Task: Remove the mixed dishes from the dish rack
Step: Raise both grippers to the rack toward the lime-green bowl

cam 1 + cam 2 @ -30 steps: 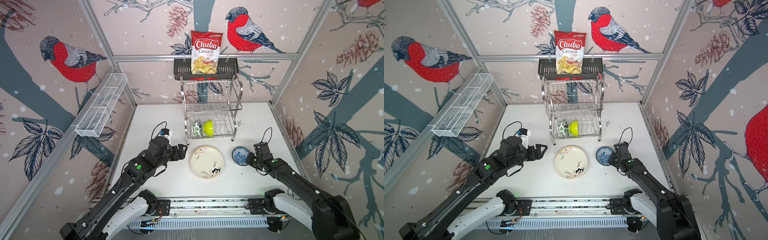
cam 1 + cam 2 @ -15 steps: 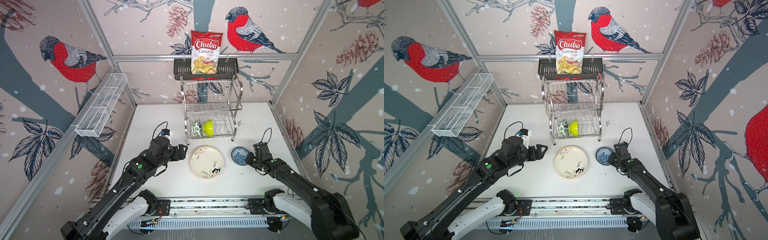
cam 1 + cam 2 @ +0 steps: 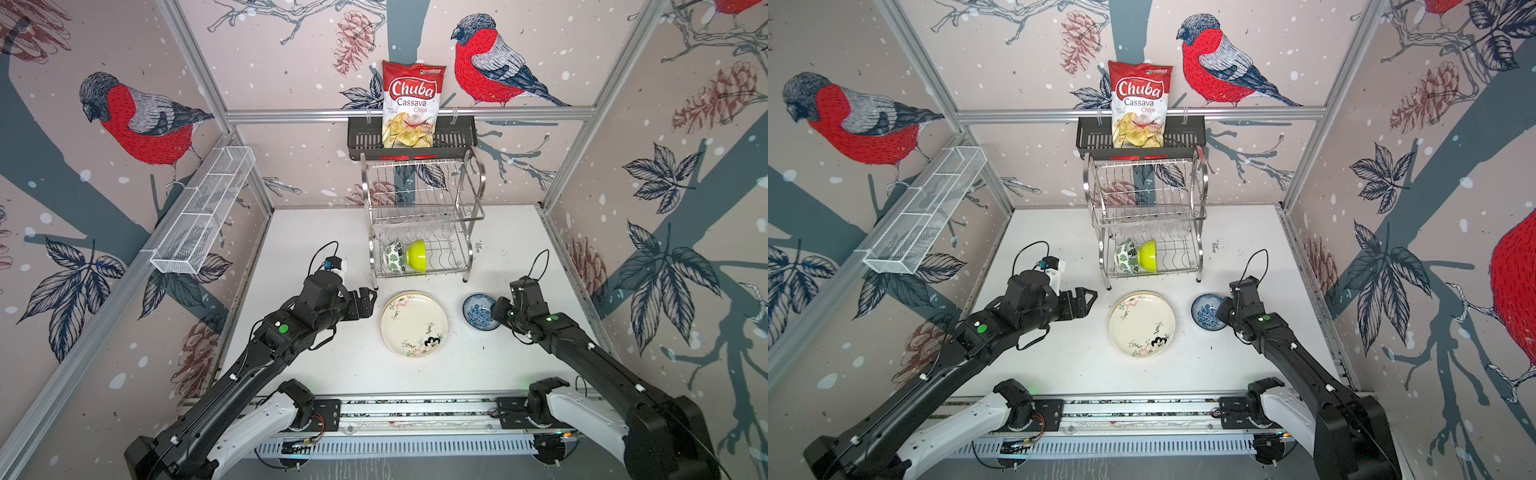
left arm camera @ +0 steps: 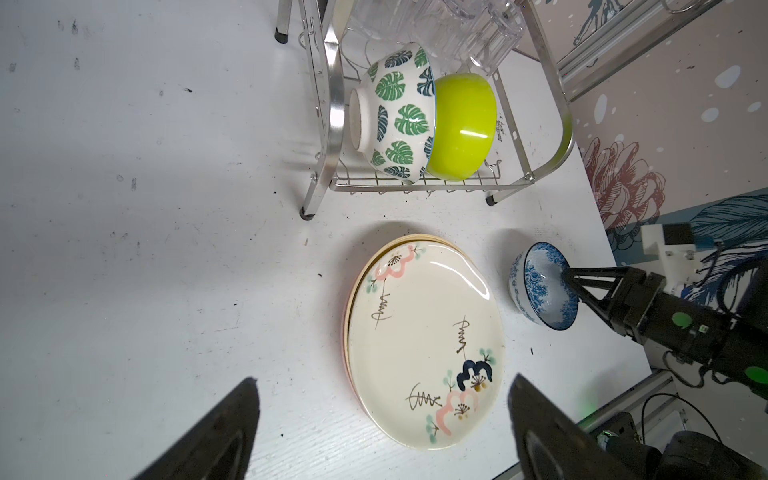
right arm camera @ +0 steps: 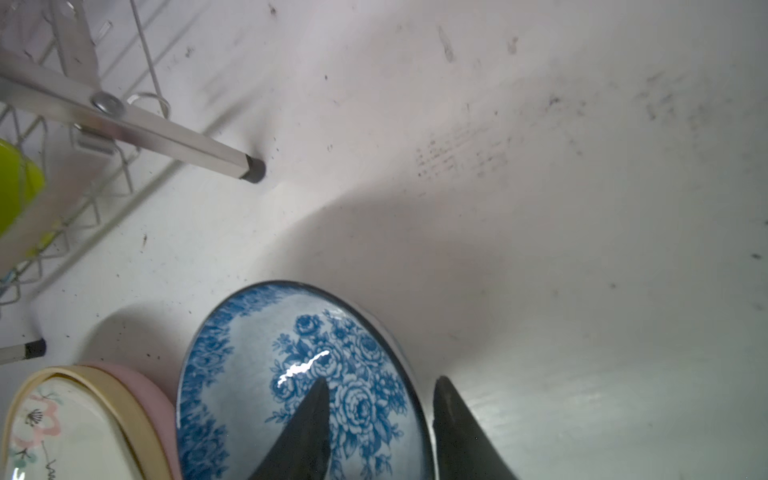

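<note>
Nearest you, both arms reach in over the white tabletop (image 3: 457,365). Your L gripper (image 3: 371,303) hovers just left of the plate stack, jaws spread wide and gripping nothing. The left wrist view shows its two black fingers (image 4: 216,432) well apart above the table. Vs a second ago that arm has barely moved.

Your R gripper (image 5: 380,384) is at the small blue-patterned bowl (image 5: 249,365), which stands upright on the table just right of the plates. The jaws are parted and straddle the bowl's rim: one finger (image 5: 307,428) inside, the other outside, w/ slack showing, so the bowl is let go, not clamped. Bowl sits where it was a second ago in both top views; the R arm has risen slightly.

The stack lies flat in front of the rack: cream floral round plate (image 3: 413,324) on top, pale yellow plate (image 5: 116,390) under it, pink plate (image 5: 147,390) at the bottom. It hasn't moved.

Farther back, the two-tier chrome wire dish rack (image 3: 471,249) holds what's left. The green-leaf bowl (image 3: 394,257) and lime green bowl (image 3: 417,255) stand on edge, touching, at the left end of the lower tier. The clear glass tumblers (image 4: 478,37) are on the lower tier, count hard to tell. All same as before.

At the far wall, a red-and-white chips bag (image 3: 411,104) stands in a black slotted basket (image 3: 361,143). A long white mesh tray (image 3: 203,212) hangs on the left wall.
</note>
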Motion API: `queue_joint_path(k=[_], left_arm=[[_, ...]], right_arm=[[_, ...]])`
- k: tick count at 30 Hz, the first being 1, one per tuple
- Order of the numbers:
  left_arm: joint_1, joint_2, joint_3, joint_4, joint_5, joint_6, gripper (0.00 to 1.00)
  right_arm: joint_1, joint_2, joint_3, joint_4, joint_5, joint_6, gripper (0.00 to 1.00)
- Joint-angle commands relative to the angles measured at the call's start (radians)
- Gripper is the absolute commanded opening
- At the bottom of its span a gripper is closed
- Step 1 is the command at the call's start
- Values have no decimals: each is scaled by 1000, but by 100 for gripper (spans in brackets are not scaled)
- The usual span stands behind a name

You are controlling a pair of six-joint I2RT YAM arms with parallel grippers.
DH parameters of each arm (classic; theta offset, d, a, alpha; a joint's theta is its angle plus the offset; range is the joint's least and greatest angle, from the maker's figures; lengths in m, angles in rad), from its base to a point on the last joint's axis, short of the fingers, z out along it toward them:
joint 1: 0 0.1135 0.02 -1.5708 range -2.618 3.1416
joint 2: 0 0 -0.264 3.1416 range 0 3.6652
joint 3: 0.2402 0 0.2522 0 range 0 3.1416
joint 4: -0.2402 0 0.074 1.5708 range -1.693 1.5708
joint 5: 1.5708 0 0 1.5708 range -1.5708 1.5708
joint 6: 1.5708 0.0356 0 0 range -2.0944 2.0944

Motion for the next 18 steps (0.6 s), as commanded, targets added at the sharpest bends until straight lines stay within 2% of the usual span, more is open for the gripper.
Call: queue_joint_path(k=[1,7,11,13,15,18], left_arm=[[1,13,15,19,-17,15,93],[7,50,33,29,-117,19,96],[10,107,45,60,-188,22,96],[13,130,41,103,-208,25,96],[32,160,37,158,-191,30,95],[103,215,27,247,-79,30,92]], right_arm=[[-23,-15,36,-52,26,-39,48],[-38,-33,130,-27,-42,-105,49],[-28,-31,143,145,-236,-133,47],[-12,-26,123,256,-288,-122,46],[14,-15,105,360,-294,-107,46],[77,14,85,517,-303,-130,46]])
